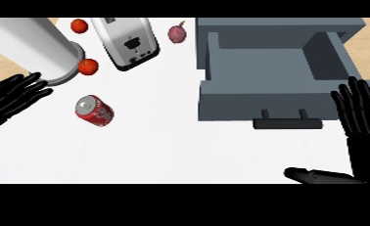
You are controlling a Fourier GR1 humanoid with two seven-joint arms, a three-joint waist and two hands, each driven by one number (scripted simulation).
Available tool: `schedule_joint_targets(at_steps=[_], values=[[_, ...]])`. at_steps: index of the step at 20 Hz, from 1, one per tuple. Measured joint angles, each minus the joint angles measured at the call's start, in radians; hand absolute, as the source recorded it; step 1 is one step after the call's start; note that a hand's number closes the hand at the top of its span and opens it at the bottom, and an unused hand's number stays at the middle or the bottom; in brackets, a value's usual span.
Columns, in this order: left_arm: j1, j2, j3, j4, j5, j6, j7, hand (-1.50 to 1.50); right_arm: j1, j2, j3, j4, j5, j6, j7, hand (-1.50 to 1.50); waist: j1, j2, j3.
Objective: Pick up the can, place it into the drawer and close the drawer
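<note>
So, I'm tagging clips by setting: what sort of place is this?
Likely a kitchen counter: a toaster and a can are on the white top, beside an open grey drawer.

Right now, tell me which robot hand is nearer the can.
Left. The left robot hand sits just left of the can; the right robot hand is far off, right of the open drawer.

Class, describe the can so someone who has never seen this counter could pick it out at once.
Find the big silver cylinder at the counter's left, next to the toaster. Nearer the robot than its rim sits the can, alone on white counter. It is red with a silver top, and cylindrical, unlike the round red fruit beside the cylinder.
</note>
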Motion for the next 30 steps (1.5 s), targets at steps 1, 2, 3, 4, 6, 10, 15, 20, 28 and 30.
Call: schedule_joint_targets(at_steps=[1,2,3,4,6,10,15,20,28,30], values=[[-0.017,0.009,-0.003,0.012,0.021,0.009,0.022,-1.50,0.030,0.007,0.005,-0.010,0.000,0.008,-0.019,-1.50,-0.001,0.000,0.000],[-0.031,0.015,0.004,0.028,0.028,0.004,0.034,-1.50,0.032,0.006,0.002,0.000,0.003,0.014,-0.030,-1.50,-0.001,0.000,0.000],[-0.034,0.014,0.013,0.045,0.021,-0.010,0.034,-1.50,0.051,0.012,0.002,0.008,0.004,0.020,-0.053,-1.50,-0.001,0.000,0.000],[-0.049,0.005,0.011,0.055,0.016,0.001,0.047,-1.50,0.053,0.019,0.005,0.012,0.011,0.017,-0.059,-1.50,0.000,0.000,0.000],[-0.056,-0.019,0.012,0.064,-0.010,-0.001,0.053,-1.50,0.042,0.022,0.001,0.030,0.013,0.023,-0.068,-1.50,0.001,0.000,0.000],[-0.093,-0.064,0.030,0.133,-0.083,-0.032,0.030,-1.50,0.053,0.009,-0.036,0.031,-0.022,0.057,-0.079,-1.50,0.000,0.000,0.000],[-0.141,-0.102,0.031,0.188,-0.147,-0.040,0.032,-1.50,0.081,0.004,-0.072,0.033,-0.044,0.094,-0.106,-1.50,-0.001,0.000,0.000],[-0.136,-0.175,0.036,0.232,-0.298,-0.062,-0.057,-1.50,0.100,0.011,-0.089,0.030,-0.042,0.112,-0.116,-1.50,0.000,0.000,0.000],[-0.167,-0.219,0.055,0.368,-0.513,-0.064,-0.223,-1.50,0.130,0.032,-0.105,0.034,-0.036,0.143,-0.155,-1.50,-0.002,0.000,0.000],[-0.174,-0.217,0.060,0.410,-0.568,-0.053,-0.268,-1.50,0.117,0.027,-0.120,0.043,-0.046,0.153,-0.153,-1.50,-0.001,0.000,0.000]])
